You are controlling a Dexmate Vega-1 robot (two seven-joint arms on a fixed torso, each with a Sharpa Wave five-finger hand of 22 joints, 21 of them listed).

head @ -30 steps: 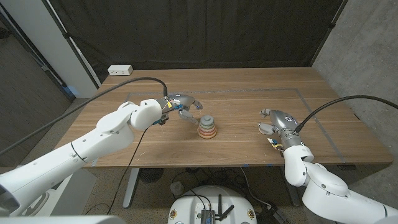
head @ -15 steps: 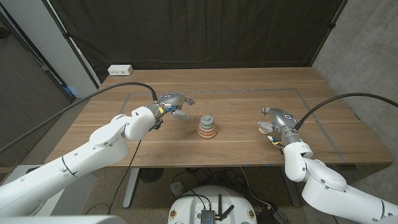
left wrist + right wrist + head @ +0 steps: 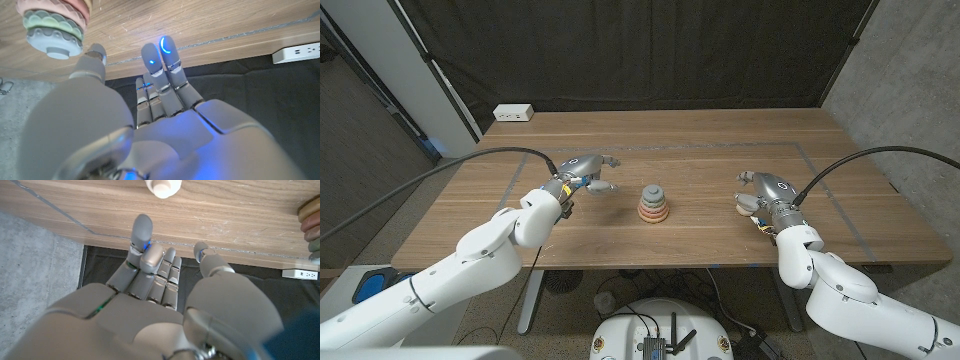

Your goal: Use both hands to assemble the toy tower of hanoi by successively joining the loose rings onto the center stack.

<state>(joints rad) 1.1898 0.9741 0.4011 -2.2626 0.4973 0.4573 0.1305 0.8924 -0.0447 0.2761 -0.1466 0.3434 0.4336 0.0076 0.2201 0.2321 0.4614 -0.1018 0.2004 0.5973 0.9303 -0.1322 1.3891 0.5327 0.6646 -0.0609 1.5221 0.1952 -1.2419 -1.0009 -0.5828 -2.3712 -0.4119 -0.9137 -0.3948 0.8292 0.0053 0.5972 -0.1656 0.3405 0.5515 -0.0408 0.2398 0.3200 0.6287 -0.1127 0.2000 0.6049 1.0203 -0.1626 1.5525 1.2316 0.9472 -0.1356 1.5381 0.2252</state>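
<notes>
Rings of the toy tower (image 3: 654,203) sit stacked between my two hands, nearer my left hand (image 3: 586,173) than my right hand (image 3: 760,193). From the head view I read it as a short cone of rounded discs: a wide pinkish base, a greenish layer above it, and a grey cap on top. Through the left wrist camera the same stack (image 3: 54,24) shows scalloped, matte edges on each ring, and a pale round peg end pokes out of the grey top ring.

My left hand hovers just beside the stack, holding nothing, with its smooth grey fingers (image 3: 160,65) stretched out straight and close together, blue lights glowing at two tips. The thumb stands apart, angled toward the stack.

My right hand waits well apart from the stack on the other side. The right wrist camera shows its fingers (image 3: 145,242) extended and slightly staggered, thumb spread wide, palm empty. Just beyond those fingertips stands a small white rounded piece (image 3: 163,187) on the wood; I cannot tell what it is. The stack's edge (image 3: 311,225) appears off past the thumb.

The wooden table (image 3: 720,140) has a warm streaked grain with a thin line traced across it. A white power strip (image 3: 513,113) lies at its far corner beyond my left hand.
</notes>
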